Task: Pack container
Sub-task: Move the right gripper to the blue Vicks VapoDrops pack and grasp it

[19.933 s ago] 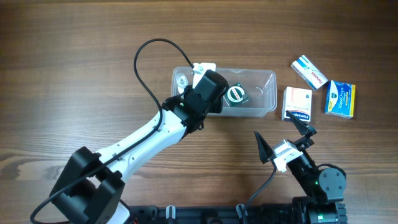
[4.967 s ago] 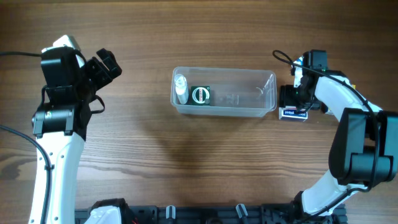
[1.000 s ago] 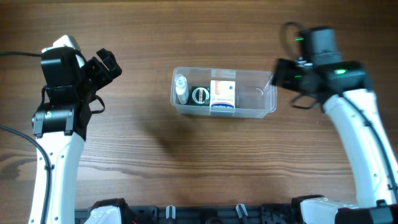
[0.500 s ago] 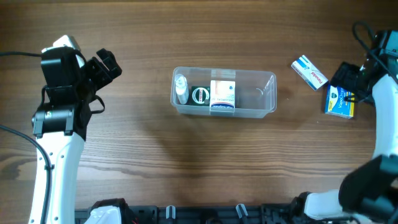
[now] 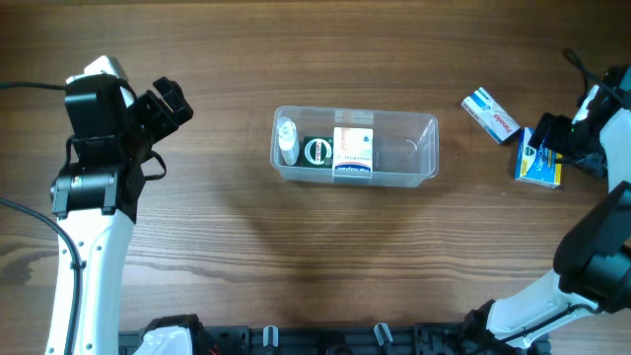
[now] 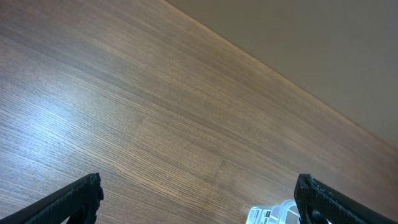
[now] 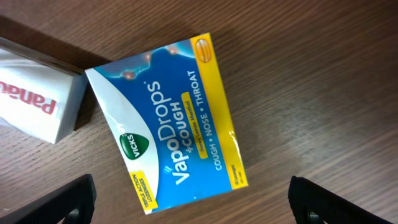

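Observation:
The clear plastic container [image 5: 355,146] lies at the table's middle. It holds a small clear bottle [image 5: 286,139], a round green-and-white item [image 5: 317,151] and a white box with a blue band [image 5: 354,152]. A corner of it shows in the left wrist view [image 6: 273,214]. My right gripper [image 5: 557,148] is open over a blue and yellow VapoDrops box [image 5: 538,160], seen close in the right wrist view [image 7: 171,121], at the far right. My left gripper [image 5: 168,104] is open and empty, far left of the container.
A white, blue and red medicine box [image 5: 490,112] lies left of the VapoDrops box; its end shows in the right wrist view [image 7: 37,102]. The table's far edge shows in the left wrist view [image 6: 280,81].
My right arm has swung from beside the container's right end out to the far right, over the VapoDrops box. The left arm has moved from the container out to the far left.

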